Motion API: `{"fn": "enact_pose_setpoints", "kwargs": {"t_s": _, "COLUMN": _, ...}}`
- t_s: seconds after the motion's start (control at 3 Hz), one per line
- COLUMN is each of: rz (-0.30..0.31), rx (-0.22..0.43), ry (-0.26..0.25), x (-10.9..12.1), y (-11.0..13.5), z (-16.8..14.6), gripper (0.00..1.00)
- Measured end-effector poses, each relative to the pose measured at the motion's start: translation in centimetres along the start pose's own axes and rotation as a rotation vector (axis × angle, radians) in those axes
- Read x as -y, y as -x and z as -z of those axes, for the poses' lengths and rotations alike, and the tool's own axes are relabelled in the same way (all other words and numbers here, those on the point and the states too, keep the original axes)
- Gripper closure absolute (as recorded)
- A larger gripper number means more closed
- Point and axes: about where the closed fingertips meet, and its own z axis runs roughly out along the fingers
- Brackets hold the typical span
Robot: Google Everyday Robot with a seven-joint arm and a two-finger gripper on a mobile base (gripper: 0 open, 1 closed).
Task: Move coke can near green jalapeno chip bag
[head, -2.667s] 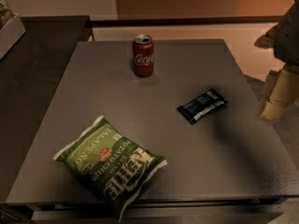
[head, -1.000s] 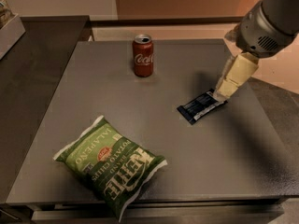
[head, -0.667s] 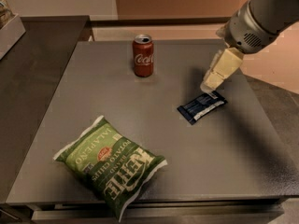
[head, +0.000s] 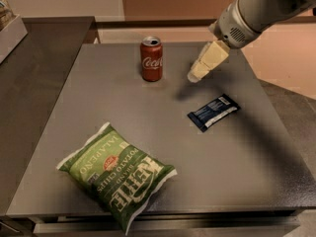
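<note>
- Count: one coke can (head: 151, 59), one green jalapeno chip bag (head: 118, 174), one dark wrapper (head: 213, 112), one gripper (head: 196, 74), all on or over one grey table (head: 256, 172).
- Coke can: upright at the far middle of the table, silver top up, white script facing the camera. Taken as the landmark for everything below.
- Chip bag: well apart from the coke can, toward the near edge and slightly left; lying flat, skewed, one corner at the table's front lip.
- Wrapper: right of the coke can and nearer the camera; flat, angled, touching nothing else. Off to the right of the line from coke can to bag, not on it.
- Gripper: cream-coloured, hanging from the grey arm (head: 247, 16) that enters from the upper right; just right of the coke can, near it but apart, raised above the tabletop with its shadow between coke can and wrapper. Holding nothing. Open or closed: open.
- Surroundings: darker side counter (head: 39, 73) left of the coke can, with a pale box (head: 10, 31) at its far left edge.
- Versus 0.7 s ago: gripper shifted leftward, away from above the wrapper and closer to the coke can. Coke can, bag and wrapper unmoved.
</note>
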Motion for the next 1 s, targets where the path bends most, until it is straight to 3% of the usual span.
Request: {"fn": "enact_pose_setpoints", "kwargs": {"t_s": 1.0, "rz": -0.049, "rx": 0.143, "ry": 0.069, "x": 2.2, "y": 5.9, "z": -6.6, "gripper": 0.0}}
